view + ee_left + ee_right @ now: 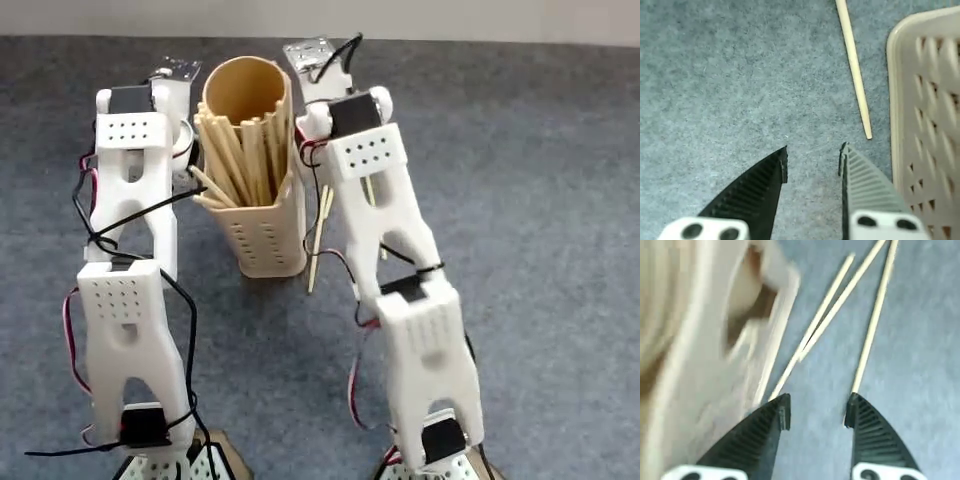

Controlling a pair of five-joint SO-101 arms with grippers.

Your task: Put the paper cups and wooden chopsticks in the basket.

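Observation:
A beige perforated basket (262, 235) stands on the grey carpet between my two arms. It holds a paper cup (245, 92) and several wooden chopsticks (243, 155). Loose chopsticks (319, 238) lie on the carpet beside the basket, on the right arm's side. My left gripper (814, 150) is open and empty just above the carpet, with one chopstick (855, 67) ahead of it and the basket wall (925, 100) alongside. My right gripper (817, 400) is open and empty, and three chopsticks (870, 335) lie ahead of it next to the basket (690, 370).
Grey carpet (540, 180) stretches on both sides of the arms. The left arm (130, 190) and the right arm (385, 200) stand close against the basket's two sides. Cables hang along both arms.

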